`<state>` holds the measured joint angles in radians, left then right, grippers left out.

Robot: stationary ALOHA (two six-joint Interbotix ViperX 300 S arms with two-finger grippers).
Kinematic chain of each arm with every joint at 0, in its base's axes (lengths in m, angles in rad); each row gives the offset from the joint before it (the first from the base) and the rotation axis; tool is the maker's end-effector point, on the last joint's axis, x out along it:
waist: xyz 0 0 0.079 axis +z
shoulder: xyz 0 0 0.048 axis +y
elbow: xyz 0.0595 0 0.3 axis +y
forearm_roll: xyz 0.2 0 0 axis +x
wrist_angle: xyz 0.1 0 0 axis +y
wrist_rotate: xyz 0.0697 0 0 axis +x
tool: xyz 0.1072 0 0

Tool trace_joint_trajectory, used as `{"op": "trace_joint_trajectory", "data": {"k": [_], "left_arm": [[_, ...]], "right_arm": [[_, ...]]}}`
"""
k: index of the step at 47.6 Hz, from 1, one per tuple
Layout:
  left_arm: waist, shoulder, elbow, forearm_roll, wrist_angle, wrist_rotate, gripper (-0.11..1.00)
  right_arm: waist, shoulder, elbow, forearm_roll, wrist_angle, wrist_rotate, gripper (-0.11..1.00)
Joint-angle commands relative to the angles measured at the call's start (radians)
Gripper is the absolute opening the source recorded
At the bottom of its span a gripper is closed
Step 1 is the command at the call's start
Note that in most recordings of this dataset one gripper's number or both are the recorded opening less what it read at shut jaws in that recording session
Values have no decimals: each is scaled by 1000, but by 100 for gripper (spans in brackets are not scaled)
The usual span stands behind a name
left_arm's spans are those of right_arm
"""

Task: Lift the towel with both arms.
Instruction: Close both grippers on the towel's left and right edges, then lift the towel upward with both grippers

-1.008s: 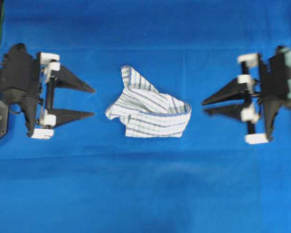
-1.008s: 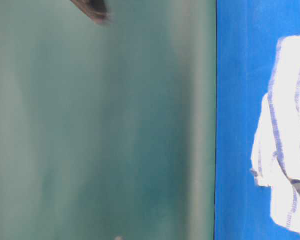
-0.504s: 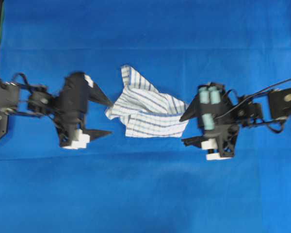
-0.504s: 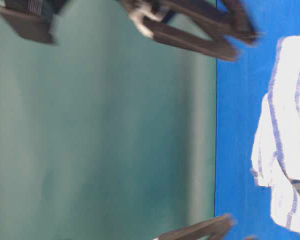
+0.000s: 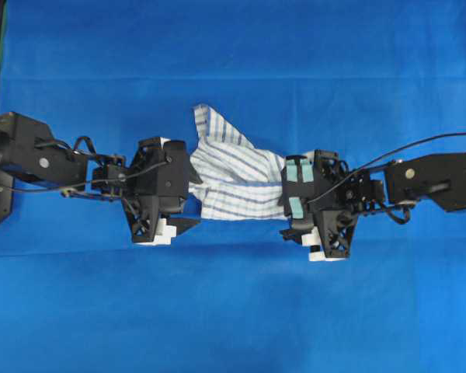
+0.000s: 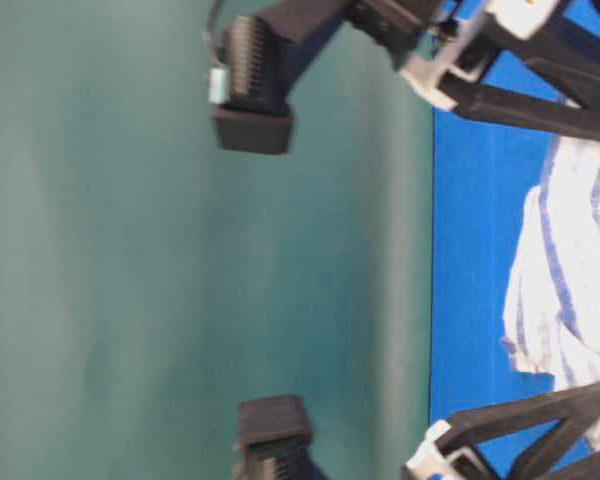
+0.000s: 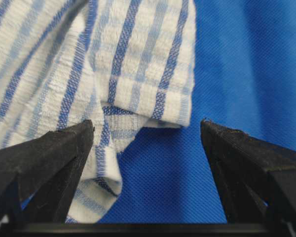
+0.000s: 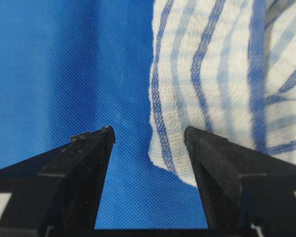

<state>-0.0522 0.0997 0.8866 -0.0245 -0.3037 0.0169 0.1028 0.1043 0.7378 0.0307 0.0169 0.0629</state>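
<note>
Striped towel corner between open end effector fingers, possibly touching one

Overhead view: looks straight down at mid distance; the blue table cover fills the frame, with the towel at centre. Table-level view: low, close, turned sideways, green backdrop left, cover edge and towel at right. Left and right wrist views: very close, aimed between black fingers at the towel's opposite ends. All four share the towel.
</note>
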Motion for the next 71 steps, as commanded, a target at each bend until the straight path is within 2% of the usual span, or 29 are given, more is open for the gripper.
{"op": "trace_joint_trajectory", "data": {"k": [1,5,10,14,20,24,27,29,31,40,48,62,71], "left_arm": [[8,9,-20,-2,-20,0,91],[12,41,-23,0,-25,0,87],[12,71,-29,0,-28,0,74],[14,78,-38,0,-28,0,64],[20,75,-35,0,-11,0,41],[23,72,-31,0,17,0,22],[23,69,-34,0,43,0,9],[23,66,-37,0,61,0,4],[23,60,-41,0,78,0,4],[23,-6,-66,0,170,-2,4],[23,-120,-110,0,311,-12,4],[29,-327,-249,2,611,-3,4],[48,-428,-344,3,762,-5,4]], "right_arm": [[-2,12,-23,8,-23,2,63],[-6,31,-26,20,-28,2,63],[-18,41,-26,26,-41,2,63],[-25,46,-26,28,-55,2,63],[-38,48,-28,26,-61,2,58],[-46,46,-28,26,-60,2,41],[-48,44,-28,26,-58,0,22],[-48,44,-28,26,-58,-2,9],[-48,43,-28,25,-58,-2,4],[-48,14,-32,25,-44,-3,4],[-48,-75,-63,14,34,-12,4],[-72,-265,-158,-57,230,-12,4],[-91,-376,-230,-126,370,-12,4]]}}
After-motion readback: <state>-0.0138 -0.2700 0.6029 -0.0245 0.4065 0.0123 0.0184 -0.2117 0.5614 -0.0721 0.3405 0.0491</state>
